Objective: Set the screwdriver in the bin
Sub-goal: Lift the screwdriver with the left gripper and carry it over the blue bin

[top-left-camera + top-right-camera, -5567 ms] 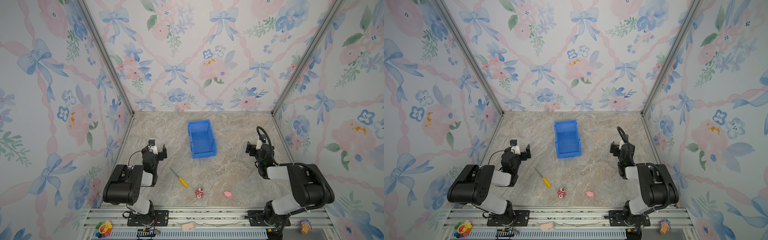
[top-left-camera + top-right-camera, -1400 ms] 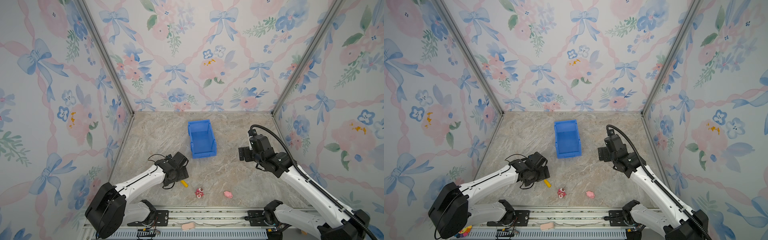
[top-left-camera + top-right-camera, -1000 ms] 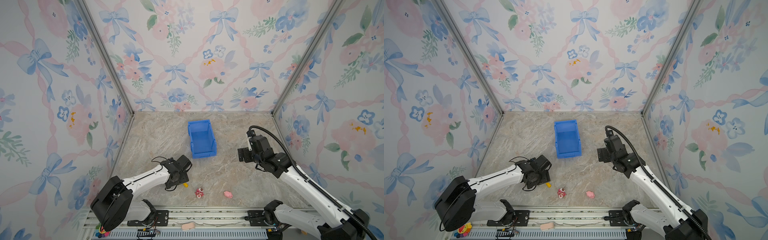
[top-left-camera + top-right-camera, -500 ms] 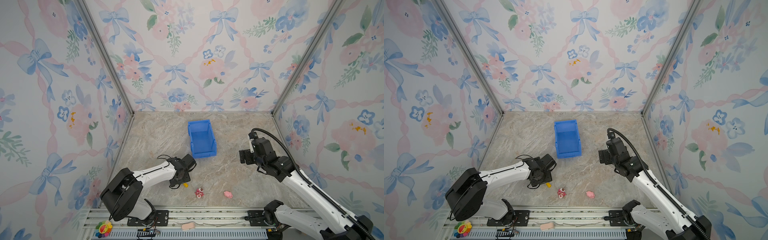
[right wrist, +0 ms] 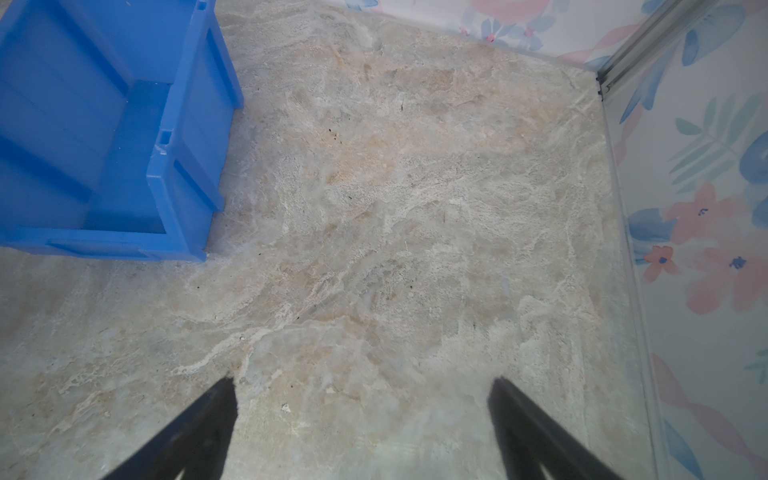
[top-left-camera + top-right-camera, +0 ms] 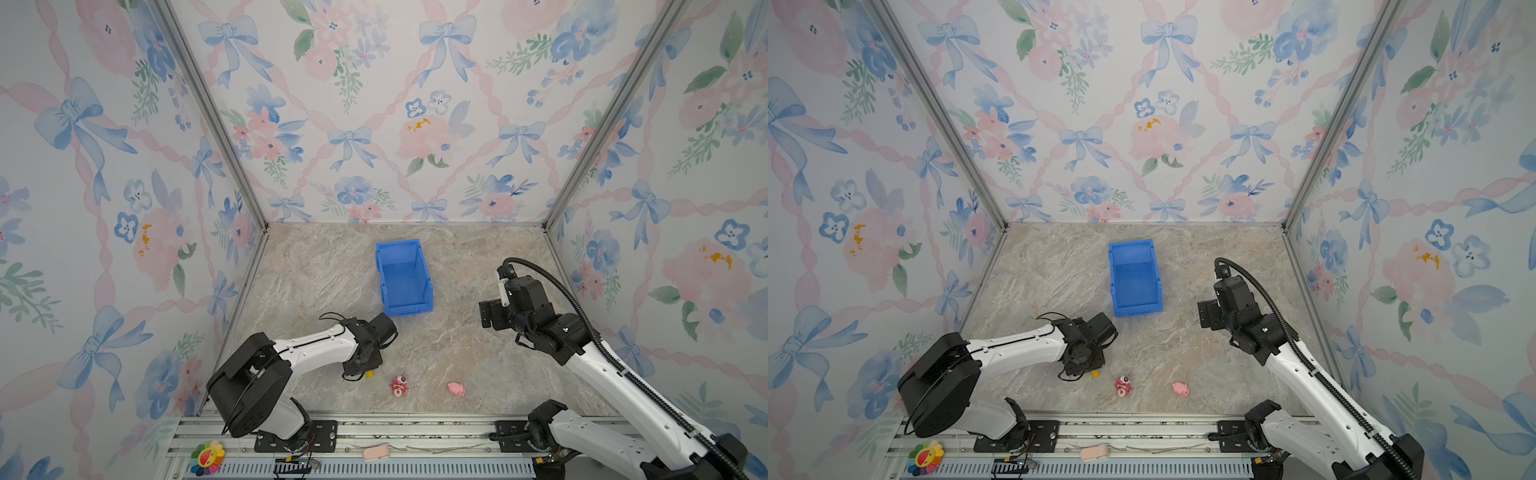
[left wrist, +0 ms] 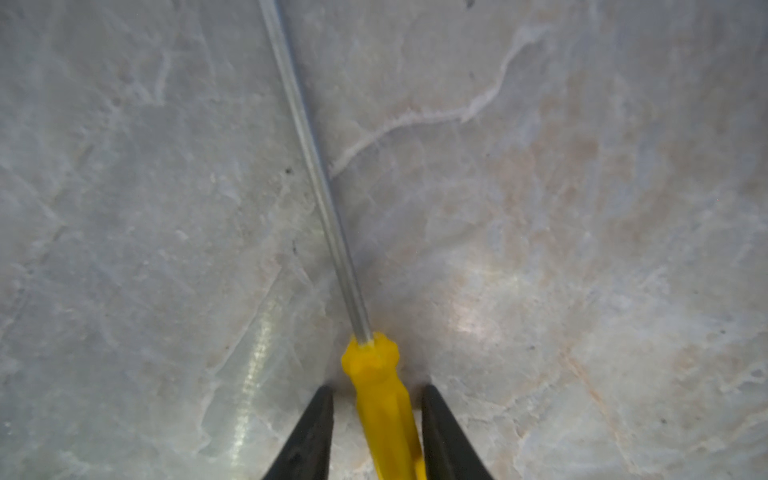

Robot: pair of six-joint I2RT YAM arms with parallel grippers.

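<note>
Marble-look surface (image 6: 457, 340) first, then the blue bin (image 6: 409, 309) sitting midway back, lowered lip facing the arms, nothing inside. Down low near the front, the left gripper (image 7: 376, 390) straddles the screwdriver (image 7: 374, 370) at its yellow handle. The jaws are a little apart with slim gaps either side, so I'd say it's not clamped yet. The shaft runs straight out ahead of that gripper, flat on the surface. The bin's just beyond it, though neither arm is clearly the nearer. The right gripper (image 5: 365, 381) hangs spread wide over bare surface beside the bin, holding nothing. Two pink toys (image 6: 400, 385) sit nearby.
</note>
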